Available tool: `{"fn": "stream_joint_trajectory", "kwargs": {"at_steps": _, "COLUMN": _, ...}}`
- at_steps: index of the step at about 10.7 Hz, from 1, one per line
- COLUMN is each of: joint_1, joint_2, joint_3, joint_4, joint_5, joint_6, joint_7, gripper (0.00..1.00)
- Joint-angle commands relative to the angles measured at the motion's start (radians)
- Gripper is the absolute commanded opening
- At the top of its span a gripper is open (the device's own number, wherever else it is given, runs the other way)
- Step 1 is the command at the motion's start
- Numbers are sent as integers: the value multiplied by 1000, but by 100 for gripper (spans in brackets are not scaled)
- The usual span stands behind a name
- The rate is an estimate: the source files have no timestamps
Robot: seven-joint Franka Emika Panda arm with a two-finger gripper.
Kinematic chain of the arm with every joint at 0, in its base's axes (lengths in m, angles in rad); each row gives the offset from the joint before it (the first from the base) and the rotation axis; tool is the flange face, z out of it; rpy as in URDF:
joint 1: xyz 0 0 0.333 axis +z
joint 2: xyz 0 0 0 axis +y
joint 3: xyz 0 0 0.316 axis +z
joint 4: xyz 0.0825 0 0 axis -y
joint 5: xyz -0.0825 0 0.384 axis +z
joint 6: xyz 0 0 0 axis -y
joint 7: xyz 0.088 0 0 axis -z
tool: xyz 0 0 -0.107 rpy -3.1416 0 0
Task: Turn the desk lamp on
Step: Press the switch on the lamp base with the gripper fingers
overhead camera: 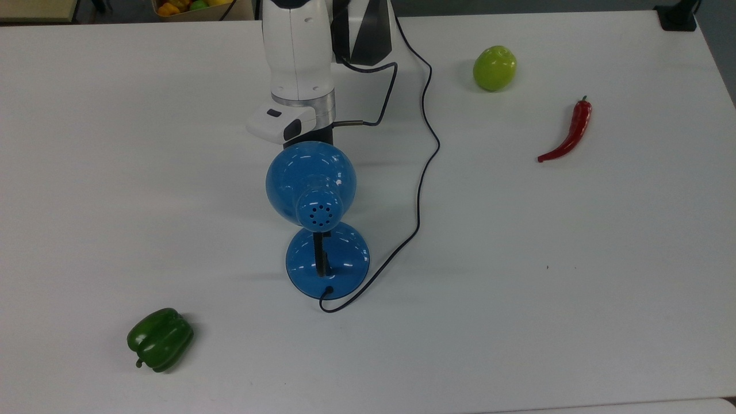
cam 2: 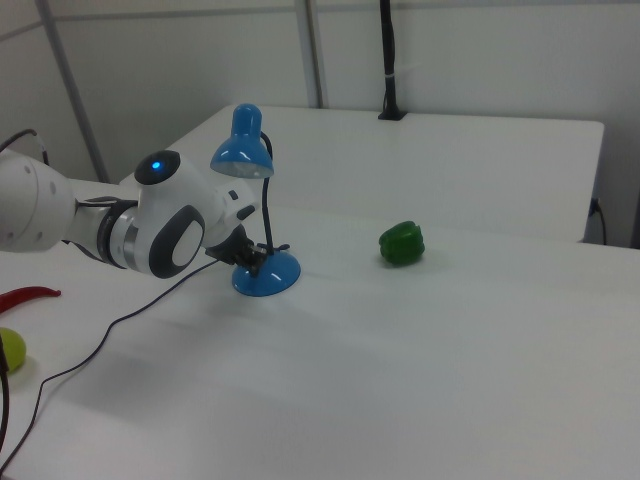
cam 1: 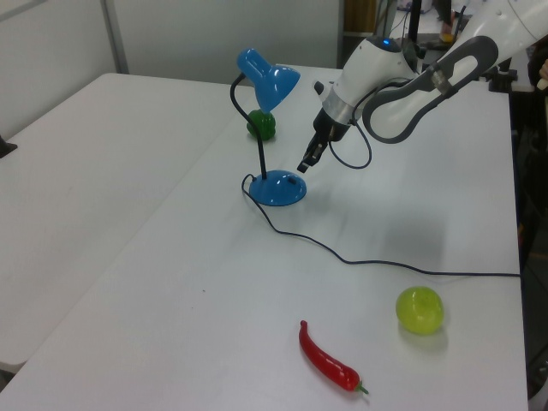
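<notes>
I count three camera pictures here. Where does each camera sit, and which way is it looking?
Top view: high above the table, looking down; lamp central, the arm's white wrist at the top edge.
Left view: beside the table's chili end, looking along it; arm and gripper near the lamp's base.
Right view: from the opposite side, low, with the green pepper beyond the lamp; the arm's wrist is large on the right view's left.
All three share lamp, cord and pepper.

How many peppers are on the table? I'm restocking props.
2. A green bell pepper lies near the top view's lower left; a red chili lies toward the top view's right, below the green apple.
</notes>
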Motion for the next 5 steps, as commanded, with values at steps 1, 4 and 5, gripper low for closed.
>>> {"fn": "stream_joint_trajectory", "kwargs": {"at_steps": 1, "joint_1": 0, "joint_2": 26, "joint_3": 16, "joint_4": 6, "joint_5": 1, "joint_6": 72, "joint_7": 25, "gripper": 0}}
{"fn": "stream_joint_trajectory", "kwargs": {"at_steps": 4, "joint_1": 0, "joint_2": 36, "joint_3": 17, "joint_4": 21, "joint_5": 0, "joint_6": 74, "joint_7": 14, "gripper": 0}}
{"fn": "stream_joint_trajectory", "kwargs": {"at_steps": 5, "joint_1": 0, "joint_2": 39, "joint_3": 17, "joint_4": 21, "joint_5": -2, "joint_6": 74, "joint_7": 14, "gripper": 0}}
